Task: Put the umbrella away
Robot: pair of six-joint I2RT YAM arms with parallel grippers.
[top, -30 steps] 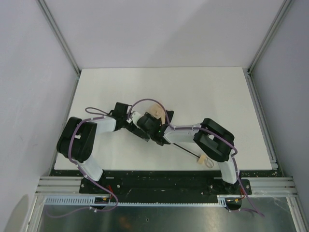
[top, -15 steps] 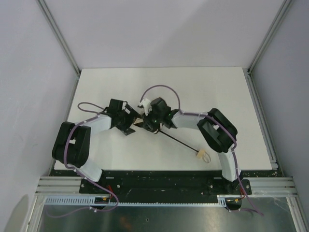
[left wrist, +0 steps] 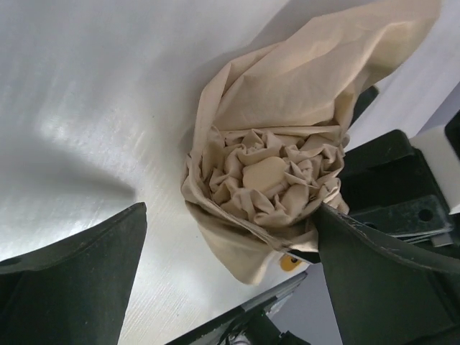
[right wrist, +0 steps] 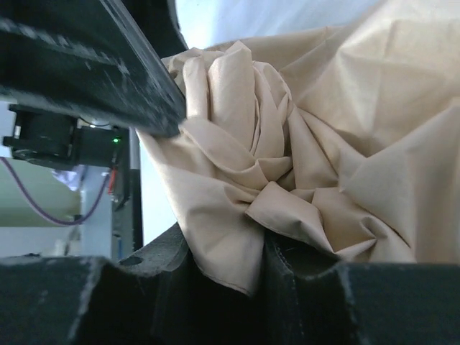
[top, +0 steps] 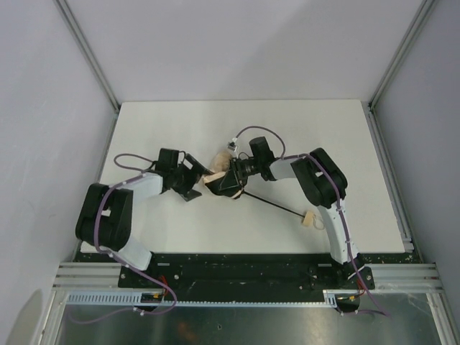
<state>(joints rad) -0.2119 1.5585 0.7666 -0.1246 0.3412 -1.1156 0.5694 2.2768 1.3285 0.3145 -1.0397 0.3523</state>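
Observation:
The umbrella lies across the middle of the table. Its beige canopy (top: 220, 161) is bunched between the two grippers, its thin black shaft (top: 277, 205) runs toward the near right, and its tan handle (top: 310, 219) lies at the end. In the left wrist view the crumpled canopy (left wrist: 269, 169) sits end-on between my left gripper's (left wrist: 230, 266) wide-open fingers (left wrist: 72, 287), which do not press on it. My right gripper (right wrist: 215, 180) is shut on the canopy fabric (right wrist: 302, 144), which is pinched between its fingers (right wrist: 215, 302). From above, the left gripper (top: 198, 178) faces the right gripper (top: 221, 182).
Aluminium frame posts (top: 86, 50) and grey walls bound the white table (top: 302, 129) on both sides. The arm bases sit on a black rail (top: 237, 269) at the near edge. A purple cable (top: 255, 133) loops over the right wrist.
The left gripper has opened and let go of the canopy. The right gripper has closed on it, and has turned in place. The handle has slid slightly right and away.

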